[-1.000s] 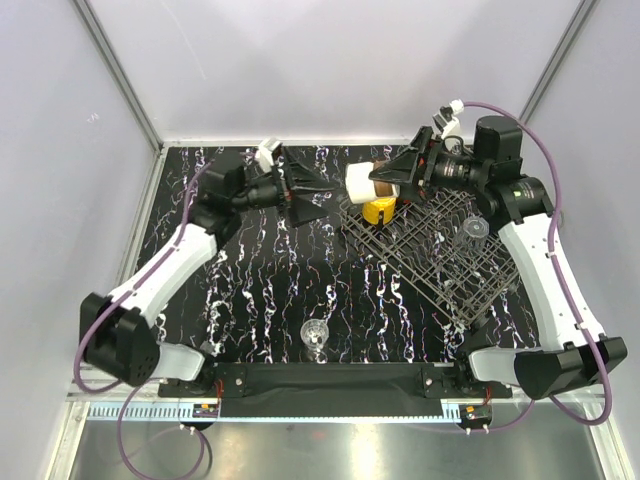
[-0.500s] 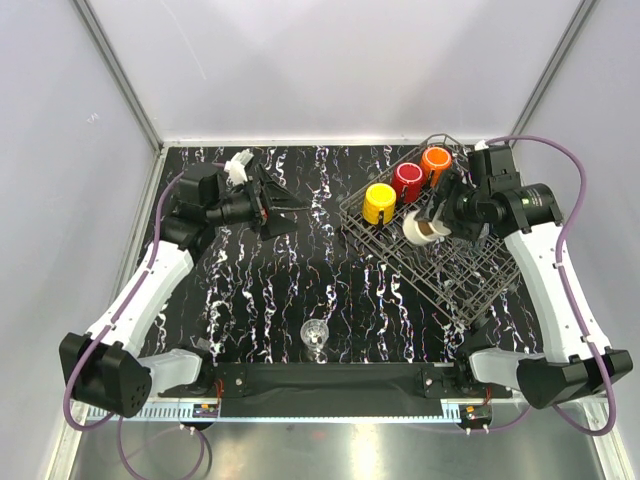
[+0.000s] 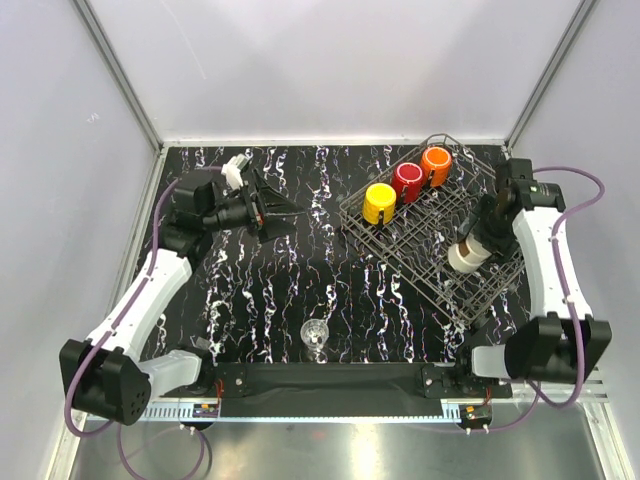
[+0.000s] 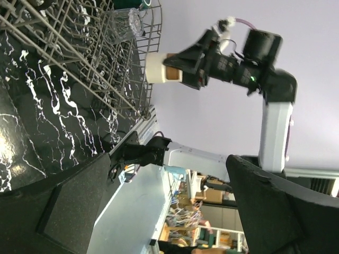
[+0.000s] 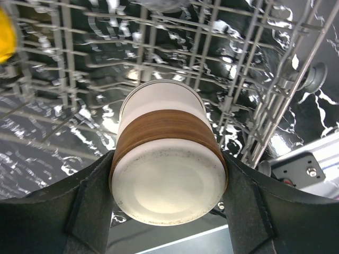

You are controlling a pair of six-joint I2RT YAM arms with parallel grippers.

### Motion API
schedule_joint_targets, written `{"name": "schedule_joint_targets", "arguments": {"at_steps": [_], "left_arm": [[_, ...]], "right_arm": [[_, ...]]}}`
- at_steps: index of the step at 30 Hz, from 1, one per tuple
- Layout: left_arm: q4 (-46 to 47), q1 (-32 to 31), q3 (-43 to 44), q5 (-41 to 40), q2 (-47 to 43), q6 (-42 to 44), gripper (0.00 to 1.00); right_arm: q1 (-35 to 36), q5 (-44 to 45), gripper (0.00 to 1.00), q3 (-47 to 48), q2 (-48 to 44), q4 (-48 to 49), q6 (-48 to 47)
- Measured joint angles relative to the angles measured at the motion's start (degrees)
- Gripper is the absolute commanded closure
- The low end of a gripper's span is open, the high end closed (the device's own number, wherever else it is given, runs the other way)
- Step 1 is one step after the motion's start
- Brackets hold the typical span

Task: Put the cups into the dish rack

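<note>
My right gripper (image 3: pixel 473 243) is shut on the brown-and-cream cup (image 3: pixel 464 258) and holds it over the right part of the grey wire dish rack (image 3: pixel 420 262). In the right wrist view the cup (image 5: pixel 164 132) sits between my fingers (image 5: pixel 90 206), base toward the camera, above the rack's wires (image 5: pixel 238 53). Yellow (image 3: pixel 378 203), red (image 3: pixel 406 180) and orange (image 3: pixel 436 163) mugs stand in the rack's back row. One clear glass (image 3: pixel 316 335) stands on the table near the front. Another glass (image 4: pixel 124 24) is in the rack. My left gripper (image 3: pixel 278 210) is open and empty.
The table top (image 3: pixel 300 270) is black with white veins. A black bar (image 3: pixel 320 378) with the arm bases runs along the near edge. White walls (image 3: pixel 120 100) close in the left, back and right sides. The rack's side basket (image 3: pixel 455 150) is at the back right.
My right gripper has carried the brown-and-cream cup from the back of the rack, near the mugs, to its right side and turned it downward. My left arm has drawn back to the left.
</note>
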Motion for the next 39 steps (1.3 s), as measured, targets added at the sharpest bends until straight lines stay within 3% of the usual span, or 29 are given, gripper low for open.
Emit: {"name": "schedule_joint_targets", "arguments": {"at_steps": [15,22,28,33,39], "left_arm": [[-7.45,1.25,8.5,0.5,3.39,8.28,0.01],[-15.08,1.38,11.82,-4.94,6.27,9.9,0.01],[-22.73,1.6,14.49,-10.19,7.48,11.56,0.01],[-31.63,1.55,19.56,-12.68,11.56,14.99,0.03],[-43.74,0.48,24.57,-16.68,14.27,21.44,0.05]], "right_arm": [[-1.4,-0.42,1.0,-4.7,13.14,7.04,0.92],[-1.4,-0.55,0.88,-6.73,14.38,11.15,0.85],[-1.38,-0.48,0.73,-8.76,16.04,13.73,0.2],[-1.18,-0.35,0.43,-10.32,16.04,15.04,-0.5],[-1.07,0.0,0.22,-11.08,16.02,16.26,-1.55]]}}
